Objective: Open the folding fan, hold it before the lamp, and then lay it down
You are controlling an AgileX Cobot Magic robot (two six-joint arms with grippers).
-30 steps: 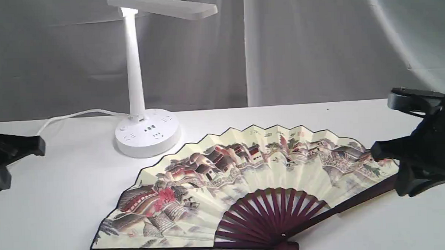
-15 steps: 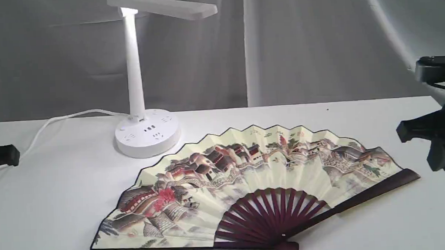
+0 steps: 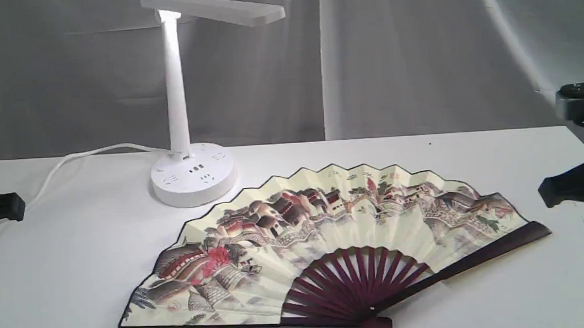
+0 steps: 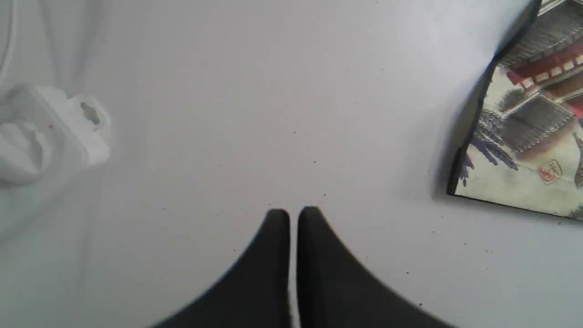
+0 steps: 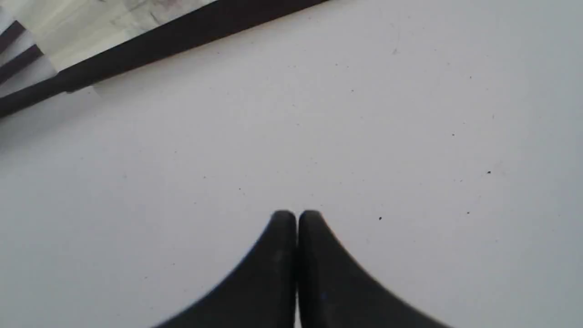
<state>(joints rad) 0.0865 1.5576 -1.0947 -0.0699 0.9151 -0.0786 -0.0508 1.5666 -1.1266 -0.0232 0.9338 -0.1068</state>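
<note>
Far left, the left end effector (image 4: 294,213) hangs over the table (image 3: 72,269), jaws pressed together on nothing. Then the lamp (image 3: 177,100) stands at the back, and just right of its base the folding fan (image 3: 323,226) lies spread flat, painted side up. Far right, the right end effector (image 5: 296,214) sits clear of the fan's dark end rib, closed and empty.

— How much of the folding fan (image 4: 533,136) does the left wrist camera catch?
— One painted corner; the frame cuts the rest.
— And that white object (image 4: 54,132)?
— Blurred; I cannot name it.
— The fan's inscription (image 3: 353,175) in the exterior view?
— Too small to read.
</note>
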